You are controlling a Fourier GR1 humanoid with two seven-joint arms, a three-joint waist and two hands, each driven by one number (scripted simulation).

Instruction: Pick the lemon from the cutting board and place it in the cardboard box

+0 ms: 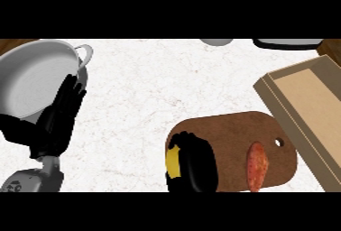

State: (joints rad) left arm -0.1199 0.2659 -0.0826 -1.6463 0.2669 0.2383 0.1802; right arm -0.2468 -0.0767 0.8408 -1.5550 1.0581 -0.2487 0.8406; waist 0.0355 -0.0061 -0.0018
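- Head view: the lemon (172, 161) lies at the left end of the board (230, 135), and only a yellow strip of it shows beside the right hand (193, 164).
- The right hand's fingers are curled over the lemon and cover most of it, so I judge the hand is grasping the fruit; the lemon seems not yet lifted off the board.
- A lemon is light and stiff, with a smooth, round skin, so it may roll or slip; I think the best hold is around its widest middle, fingers against thumb.
- It is not fragile, so it can be let go low inside the box (313, 97), which stands to the right, just beside the board.
- A reddish long food (257, 165) lies on the board's right part, between lemon and box; the carry should pass above it.
- The left hand (58, 118) rests with straight fingers at the left, next to a white pan (30, 72) on the table (153, 81).
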